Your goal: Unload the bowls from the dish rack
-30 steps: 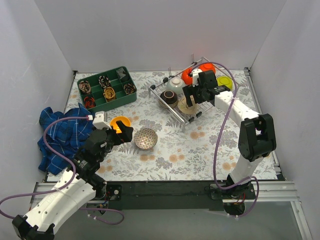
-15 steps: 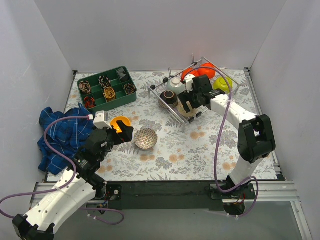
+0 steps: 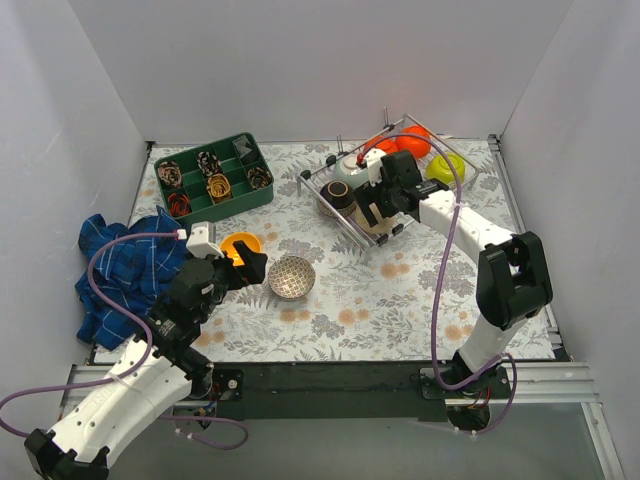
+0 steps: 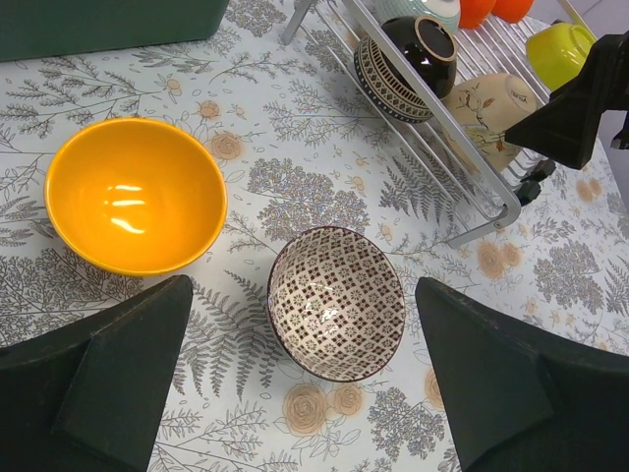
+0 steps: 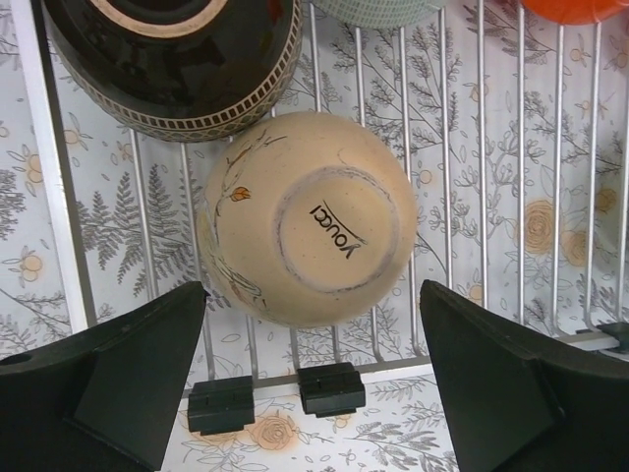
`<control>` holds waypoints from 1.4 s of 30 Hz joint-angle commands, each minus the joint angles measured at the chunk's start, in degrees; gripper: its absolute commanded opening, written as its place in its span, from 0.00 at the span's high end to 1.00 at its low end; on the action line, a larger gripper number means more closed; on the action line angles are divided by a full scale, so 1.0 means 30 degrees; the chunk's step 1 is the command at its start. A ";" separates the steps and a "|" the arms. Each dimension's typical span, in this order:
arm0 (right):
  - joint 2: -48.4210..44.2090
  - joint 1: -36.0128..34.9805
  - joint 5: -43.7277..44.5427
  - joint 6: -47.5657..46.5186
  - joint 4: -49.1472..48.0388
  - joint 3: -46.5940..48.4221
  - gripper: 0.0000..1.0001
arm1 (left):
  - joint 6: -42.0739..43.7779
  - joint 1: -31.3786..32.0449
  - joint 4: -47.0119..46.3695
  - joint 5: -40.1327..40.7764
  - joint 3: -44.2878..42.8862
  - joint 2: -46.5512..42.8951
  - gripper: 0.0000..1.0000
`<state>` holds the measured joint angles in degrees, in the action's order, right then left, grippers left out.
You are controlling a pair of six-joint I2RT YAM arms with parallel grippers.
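The silver wire dish rack [image 3: 347,224] stands at the back right. In it are two red-orange bowls [image 3: 412,139], a lime green bowl [image 3: 446,166], a pale grey-green bowl [image 3: 351,166], a dark brown bowl [image 3: 339,194] and an upturned beige bowl [image 5: 310,231]. My right gripper [image 5: 313,379] is open just above the beige bowl, with one jaw on each side of it, not touching. The orange-yellow bowl [image 4: 136,195] and the white lattice-patterned bowl [image 4: 337,302] sit upright on the table. My left gripper [image 4: 305,383] is open and empty above and to the left of the lattice bowl.
A dark green divided tray [image 3: 213,178] with small patterned items stands at the back left. A blue plaid cloth [image 3: 120,270] lies at the left edge. White walls close in the table on three sides. The rack's front rail [image 5: 54,197] and two black feet are under my right gripper.
My right gripper has moved only slightly over the beige bowl. The left arm and the two bowls on the table have not moved.
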<state>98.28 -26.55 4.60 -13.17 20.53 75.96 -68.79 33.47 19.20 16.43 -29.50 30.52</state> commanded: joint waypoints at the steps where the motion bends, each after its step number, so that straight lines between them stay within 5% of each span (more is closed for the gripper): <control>1: 0.0169 0.0323 -0.2059 0.1048 -0.0224 0.0431 0.01 | 0.0256 -0.0083 -0.0190 -0.0055 0.0222 -0.0301 0.02; 18: 0.1136 0.0646 -0.3759 0.1724 -0.1015 -0.0536 0.03 | 0.0373 -0.0083 -0.0307 -0.0319 0.0252 -0.0009 0.02; 42: -0.0943 -0.3749 -0.2178 0.7348 -0.1220 -0.4550 0.04 | 0.0373 -0.0055 -0.0102 -0.0553 0.0281 -0.0155 0.02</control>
<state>95.68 -35.75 0.01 3.09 13.41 64.99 -68.36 33.47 19.20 15.18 -28.80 30.22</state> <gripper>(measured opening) 0.959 0.982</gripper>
